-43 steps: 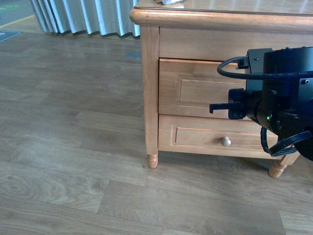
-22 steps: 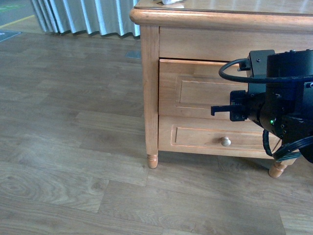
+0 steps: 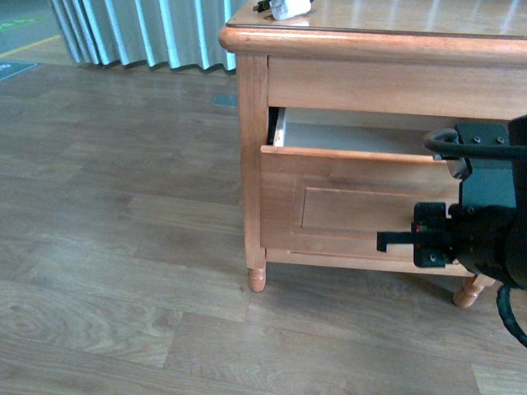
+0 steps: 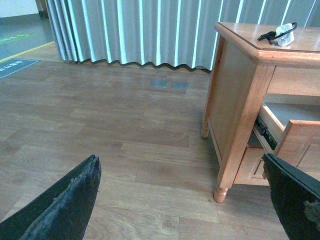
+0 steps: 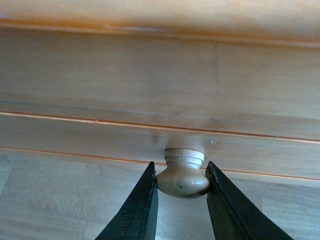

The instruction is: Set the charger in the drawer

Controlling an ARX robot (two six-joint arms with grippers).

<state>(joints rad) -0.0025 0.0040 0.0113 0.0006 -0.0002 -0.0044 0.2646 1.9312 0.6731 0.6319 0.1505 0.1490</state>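
The white charger (image 3: 290, 8) with its black cable lies on the cabinet top at the front left corner; it also shows in the left wrist view (image 4: 285, 36). The upper drawer (image 3: 354, 214) stands pulled out, with pale wood showing inside (image 3: 354, 136). It also shows open in the left wrist view (image 4: 300, 140). My right gripper (image 5: 181, 171) is shut on the drawer's round pale knob (image 5: 183, 181), a finger on each side. In the front view the right arm (image 3: 486, 239) hides the knob. My left gripper (image 4: 180, 165) is open and empty, above the floor to the left of the cabinet.
The honey-brown cabinet (image 3: 251, 148) stands on turned feet (image 3: 258, 280) on a grey-brown plank floor (image 3: 123, 247). The open drawer hides the lower drawer in the front view. A pale striped curtain (image 3: 140, 33) hangs at the back left.
The upper drawer has gone from shut to pulled well out. My right arm has drawn back towards the camera with the knob and now sits lower in the front view.
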